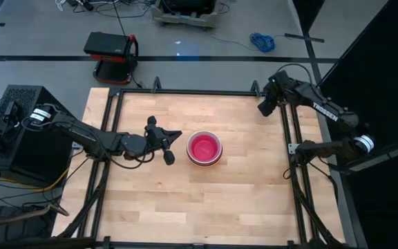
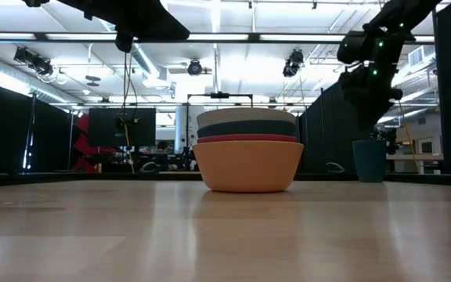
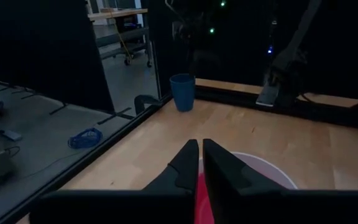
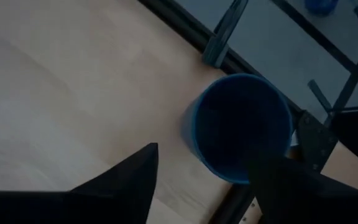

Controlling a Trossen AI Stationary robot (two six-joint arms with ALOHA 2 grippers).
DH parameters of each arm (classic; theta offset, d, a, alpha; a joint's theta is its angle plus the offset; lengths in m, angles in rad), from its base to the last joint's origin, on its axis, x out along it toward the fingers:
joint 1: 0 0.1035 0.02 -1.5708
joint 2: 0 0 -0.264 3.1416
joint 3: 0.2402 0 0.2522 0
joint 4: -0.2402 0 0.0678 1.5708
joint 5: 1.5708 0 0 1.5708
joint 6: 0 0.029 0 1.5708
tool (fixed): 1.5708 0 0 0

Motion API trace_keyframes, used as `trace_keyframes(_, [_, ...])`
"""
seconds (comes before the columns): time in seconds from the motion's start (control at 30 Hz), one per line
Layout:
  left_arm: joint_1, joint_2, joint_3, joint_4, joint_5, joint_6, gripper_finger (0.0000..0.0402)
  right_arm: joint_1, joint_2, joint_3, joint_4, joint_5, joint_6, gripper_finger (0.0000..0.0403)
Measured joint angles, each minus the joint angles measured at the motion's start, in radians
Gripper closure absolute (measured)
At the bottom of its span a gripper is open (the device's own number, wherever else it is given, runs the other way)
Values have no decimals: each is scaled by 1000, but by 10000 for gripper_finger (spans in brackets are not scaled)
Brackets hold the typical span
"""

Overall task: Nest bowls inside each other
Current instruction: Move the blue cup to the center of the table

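The bowls (image 1: 204,147) stand nested in one stack at the table's middle, the lowest bowl's base on the wood. The low view shows orange (image 2: 247,166) at the bottom, then red, a dark teal one and white. From above the inside shows magenta (image 3: 253,171). My left gripper (image 1: 178,133) hangs shut just left of the stack, above its rim height, with its fingers (image 3: 191,163) pointing roughly level at it. My right gripper (image 1: 263,108) is open at the far right corner, pointing steeply down.
A blue cup (image 4: 241,124) stands upright at the far right corner, below and between my right gripper's spread fingers, and also shows in the low view (image 2: 369,160). A black frame rail (image 1: 185,92) runs around the table. Bare wood lies in front of the stack.
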Motion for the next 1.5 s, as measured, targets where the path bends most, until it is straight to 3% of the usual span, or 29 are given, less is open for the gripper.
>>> trace_keyframes(0.33, [0, 0, 0, -3, 11, -4, 390, -30, 96, 0, 4, -16, -14, 170])
trace_keyframes(0.5, [0, 0, 0, -3, 12, -4, 390, -34, 153, 0, 8, -16, -15, 178])
trace_keyframes(0.67, [0, 0, 0, -3, 12, -4, 386, -35, 187, 0, 24, -16, -14, 217])
trace_keyframes(0.83, [0, 0, 0, -3, 12, -5, 387, -34, 190, 1, 29, -15, -13, 304])
trace_keyframes(1.33, [0, 1, 0, -3, 12, -5, 385, -6, 132, 40, -38, -16, -33, 400])
trace_keyframes(1.5, [0, 1, 0, -6, 12, -5, 386, 79, 29, 145, -143, -31, 15, 403])
